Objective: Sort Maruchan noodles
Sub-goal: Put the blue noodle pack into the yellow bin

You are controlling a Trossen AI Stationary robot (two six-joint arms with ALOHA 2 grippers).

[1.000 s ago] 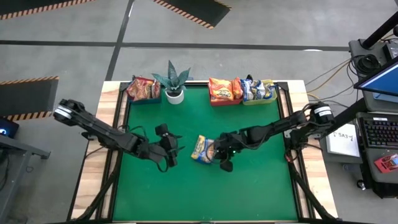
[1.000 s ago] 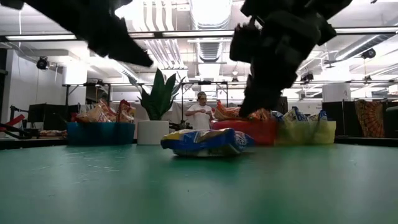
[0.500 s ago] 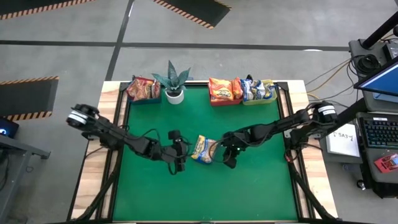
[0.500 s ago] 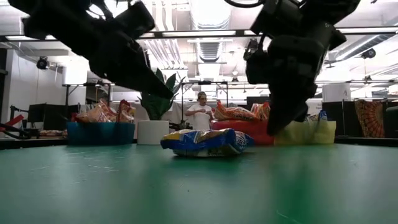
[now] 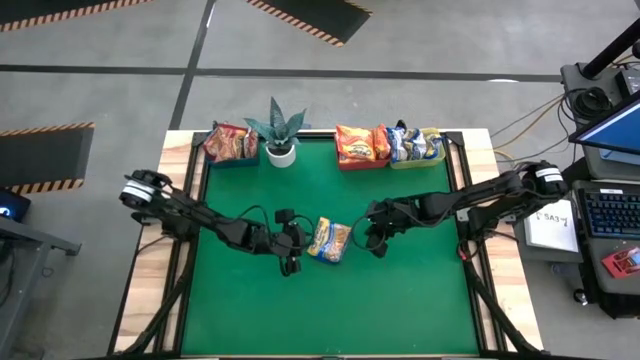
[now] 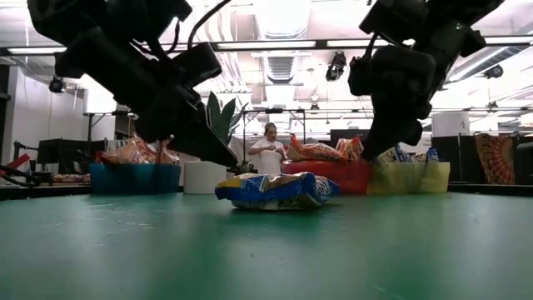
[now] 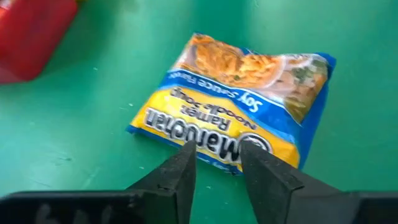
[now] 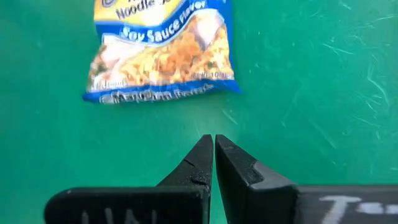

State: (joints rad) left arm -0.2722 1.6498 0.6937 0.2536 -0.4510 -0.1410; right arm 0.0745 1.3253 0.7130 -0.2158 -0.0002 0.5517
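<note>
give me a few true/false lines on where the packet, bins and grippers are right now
1. A blue-and-yellow noodle packet lies on the green mat between the two grippers. True.
2. The right gripper grips the packet. False: its fingers are shut on nothing, short of the packet.
3. The left gripper is open, its fingers close to the packet's edge. True.
4. The red bin is empty. False: it holds orange packets.
5. The potted plant stands between the blue bin and the red bin. True.
</note>
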